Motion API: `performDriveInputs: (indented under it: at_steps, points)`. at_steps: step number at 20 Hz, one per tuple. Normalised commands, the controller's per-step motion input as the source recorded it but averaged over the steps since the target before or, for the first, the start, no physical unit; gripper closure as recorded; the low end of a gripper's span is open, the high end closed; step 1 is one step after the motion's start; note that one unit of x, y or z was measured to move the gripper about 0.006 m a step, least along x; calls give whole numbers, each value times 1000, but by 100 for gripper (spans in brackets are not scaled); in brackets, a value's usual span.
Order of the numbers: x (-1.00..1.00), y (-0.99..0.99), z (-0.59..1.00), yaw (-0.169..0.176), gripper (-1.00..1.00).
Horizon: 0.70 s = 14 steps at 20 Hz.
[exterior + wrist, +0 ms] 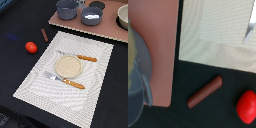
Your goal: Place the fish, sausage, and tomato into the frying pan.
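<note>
The tomato (31, 47) is a glossy red ball on the dark table, off the placemat at the exterior view's left. The sausage (44, 34) is a short dark reddish rod lying between the tomato and the wooden board. Both also show in the wrist view, the sausage (204, 92) and the tomato (247, 106), lying apart. The frying pan (92, 15) is shallow and blue-grey and stands on the board at the back. No fish shows. No gripper shows in either view.
A taller dark grey pot (66, 8) stands beside the pan on the wooden board (70, 24). A beige bowl (123, 16) is at the exterior view's right. A striped placemat (45, 75) holds a beige plate (68, 66), a knife (80, 57) and a fork (67, 81).
</note>
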Motion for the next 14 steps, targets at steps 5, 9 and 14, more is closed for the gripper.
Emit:
performDriveInputs:
  at_steps: [5,9,14]
  points:
    - [-759,-643,-150,-42,-100]
    - [-770,-653,-206,-43,-100]
    - [-775,-644,-265,-49,-100]
